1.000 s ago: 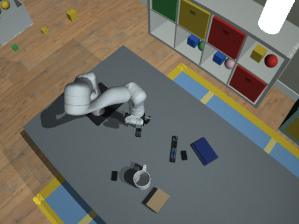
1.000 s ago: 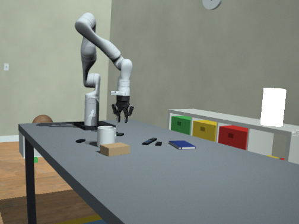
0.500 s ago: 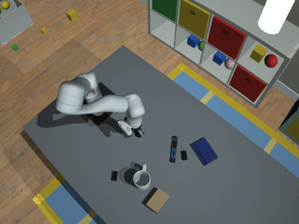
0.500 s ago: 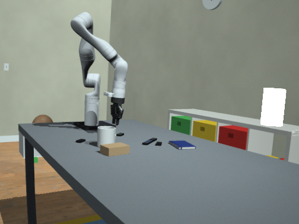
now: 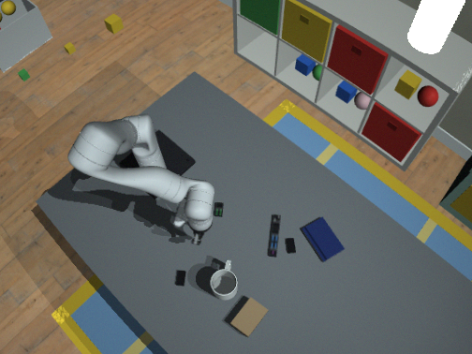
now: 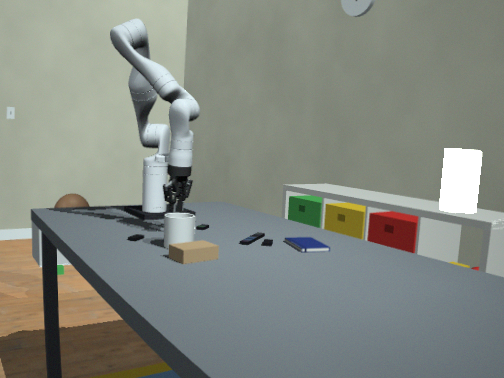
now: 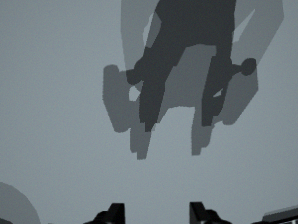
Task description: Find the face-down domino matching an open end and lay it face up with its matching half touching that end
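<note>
And here's the gripper [image 5: 197, 240] [image 6: 178, 210] [image 7: 157, 212], half-open and empty, left of centre up top, where a low, careless swing could knock the mug [image 5: 224, 284] [image 6: 179, 230] [image 7: 15, 207]

In the top view, the gripper [image 5: 197, 239] [image 6: 174, 207] [image 7: 157, 212] has moved down and to the left from where it was half a second ago, when it covered the green-pipped domino [image 5: 218, 210] [image 6: 202, 227]; that domino now shows again, above and to the right of the gripper. In the exterior view the gripper has shifted left, and its lower end now comes down behind the white mug [image 6: 179, 230]. Its fingers stand nearer together than a second ago, with a gap between them. The arm's upper bend [image 5: 95, 147] [image 6: 129, 34] has swung left in both views.
</note>
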Controlling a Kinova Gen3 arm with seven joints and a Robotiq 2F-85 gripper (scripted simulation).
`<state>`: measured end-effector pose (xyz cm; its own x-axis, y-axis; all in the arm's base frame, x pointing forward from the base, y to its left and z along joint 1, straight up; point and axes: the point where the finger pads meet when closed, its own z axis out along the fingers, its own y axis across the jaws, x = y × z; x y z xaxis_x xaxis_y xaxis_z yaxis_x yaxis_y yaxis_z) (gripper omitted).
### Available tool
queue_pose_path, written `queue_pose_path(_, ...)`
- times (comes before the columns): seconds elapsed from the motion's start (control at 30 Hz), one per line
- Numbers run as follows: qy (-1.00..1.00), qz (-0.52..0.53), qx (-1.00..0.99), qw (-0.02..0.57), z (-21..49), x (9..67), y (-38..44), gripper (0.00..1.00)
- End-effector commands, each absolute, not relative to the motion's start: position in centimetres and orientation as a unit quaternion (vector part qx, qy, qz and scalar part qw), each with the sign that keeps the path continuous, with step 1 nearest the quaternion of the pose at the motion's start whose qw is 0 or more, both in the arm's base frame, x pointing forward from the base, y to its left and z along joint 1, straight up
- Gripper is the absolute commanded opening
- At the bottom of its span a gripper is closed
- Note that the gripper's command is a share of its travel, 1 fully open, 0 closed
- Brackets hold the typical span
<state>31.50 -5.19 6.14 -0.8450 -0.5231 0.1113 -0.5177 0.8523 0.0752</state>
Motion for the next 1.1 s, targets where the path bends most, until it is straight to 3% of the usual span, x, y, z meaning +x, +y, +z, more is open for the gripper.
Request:
queue_pose_path(0.0,-0.989,-0.013,0.135,0.054,6.7,33.2,-8.2,0.47)
queue_pose_path(0.53,-0.938,0.000,-0.346,0.011,8.3,35.4,-17.1,0.47)
queue_pose_path(1.07,-0.903,-0.001,-0.430,-0.003,9.0,35.9,-19.4,0.47)
